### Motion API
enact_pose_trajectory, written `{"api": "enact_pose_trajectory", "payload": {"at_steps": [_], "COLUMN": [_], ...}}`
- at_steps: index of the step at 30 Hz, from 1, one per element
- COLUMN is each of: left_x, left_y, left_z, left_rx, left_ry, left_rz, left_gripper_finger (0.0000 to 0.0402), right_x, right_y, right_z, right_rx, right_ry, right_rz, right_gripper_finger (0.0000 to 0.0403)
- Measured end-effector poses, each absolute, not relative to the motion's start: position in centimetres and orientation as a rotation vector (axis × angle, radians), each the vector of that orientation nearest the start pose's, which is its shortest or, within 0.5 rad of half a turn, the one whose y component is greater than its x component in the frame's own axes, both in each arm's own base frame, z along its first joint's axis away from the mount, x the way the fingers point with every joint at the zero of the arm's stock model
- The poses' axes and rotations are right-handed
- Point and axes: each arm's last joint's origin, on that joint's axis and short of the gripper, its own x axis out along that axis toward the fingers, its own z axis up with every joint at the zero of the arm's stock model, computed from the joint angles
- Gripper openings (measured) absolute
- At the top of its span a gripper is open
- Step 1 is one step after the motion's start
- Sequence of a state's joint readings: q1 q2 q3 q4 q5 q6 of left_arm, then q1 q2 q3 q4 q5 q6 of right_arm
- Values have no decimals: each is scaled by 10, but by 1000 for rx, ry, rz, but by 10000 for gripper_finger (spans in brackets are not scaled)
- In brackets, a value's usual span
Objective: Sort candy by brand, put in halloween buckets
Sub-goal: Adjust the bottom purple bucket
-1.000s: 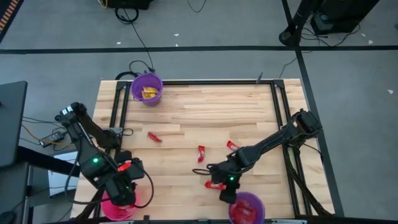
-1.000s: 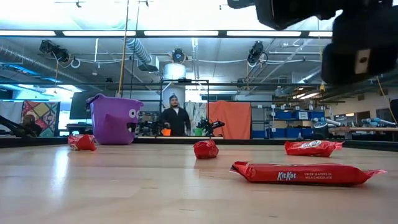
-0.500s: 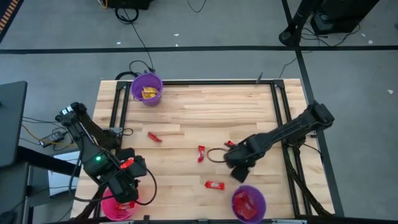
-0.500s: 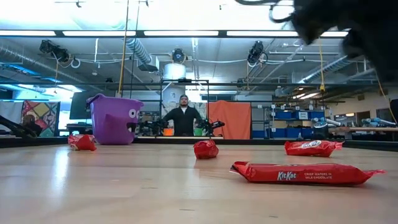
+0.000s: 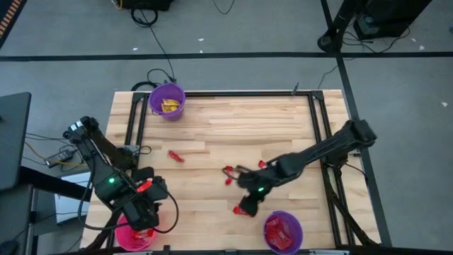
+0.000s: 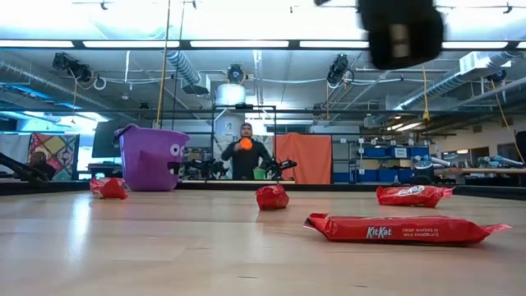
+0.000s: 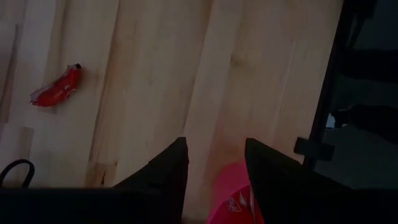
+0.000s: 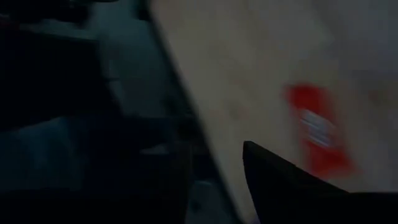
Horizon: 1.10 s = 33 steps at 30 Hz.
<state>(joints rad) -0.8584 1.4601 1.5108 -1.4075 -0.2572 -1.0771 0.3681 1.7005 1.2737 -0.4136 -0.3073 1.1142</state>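
Note:
Several red candy bars lie flat on the wooden table: one (image 5: 175, 156) left of the middle, one (image 5: 228, 174) in the middle, and one (image 5: 244, 210) near the front edge. My right gripper (image 5: 249, 201) hovers part open well above that front bar (image 8: 317, 134), touching nothing. My left gripper (image 7: 214, 165) stands open and empty over the hot pink bucket (image 5: 127, 239) at the near left corner. A purple bucket (image 5: 167, 100) with yellow packets stands at the far left. Another purple bucket (image 5: 283, 232) with red bars stands at the near right.
A black metal frame (image 5: 318, 127) runs along the table's left, far and right sides. Another red bar (image 5: 263, 164) shows beside my right arm. The low view shows the KitKat bar (image 6: 407, 228) closest to the camera. A person (image 6: 246, 156) stands in the room behind.
My right gripper has risen from beside the near-right purple bucket, swung toward the far edge, then come back leftward over the front red bar, turning its wrist as it went. The bars have not moved.

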Motion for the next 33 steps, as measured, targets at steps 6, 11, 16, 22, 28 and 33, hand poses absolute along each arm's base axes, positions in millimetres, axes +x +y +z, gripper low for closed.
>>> {"api": "enact_pose_trajectory", "payload": {"at_steps": [6, 11, 16, 22, 28, 33], "left_x": [177, 179, 180, 180, 181, 183], "left_y": [-183, -185, -186, -188, -187, -183], "left_z": [345, 346, 346, 346, 346, 346], "left_rx": [-233, -253, -286, -325, -278, -267], "left_ry": [1215, 1199, 1188, 1199, 1196, 1184], "left_rz": [177, 162, 162, 164, 145, 167], "left_gripper_finger": [163, 163, 163, 163, 163, 163], "right_x": [389, 405, 395, 358, 326, 304], "right_y": [157, 178, 190, 190, 175, 161], "right_z": [220, 184, 153, 161, 175, 172], "right_rx": [1017, 973, 990, 892, 692, 473], "right_ry": [1142, 1332, 1583, 1863, 2055, 2203], "right_rz": [235, 317, 338, 264, 88, -79], "right_gripper_finger": [144, 142, 142, 142, 142, 142]}}
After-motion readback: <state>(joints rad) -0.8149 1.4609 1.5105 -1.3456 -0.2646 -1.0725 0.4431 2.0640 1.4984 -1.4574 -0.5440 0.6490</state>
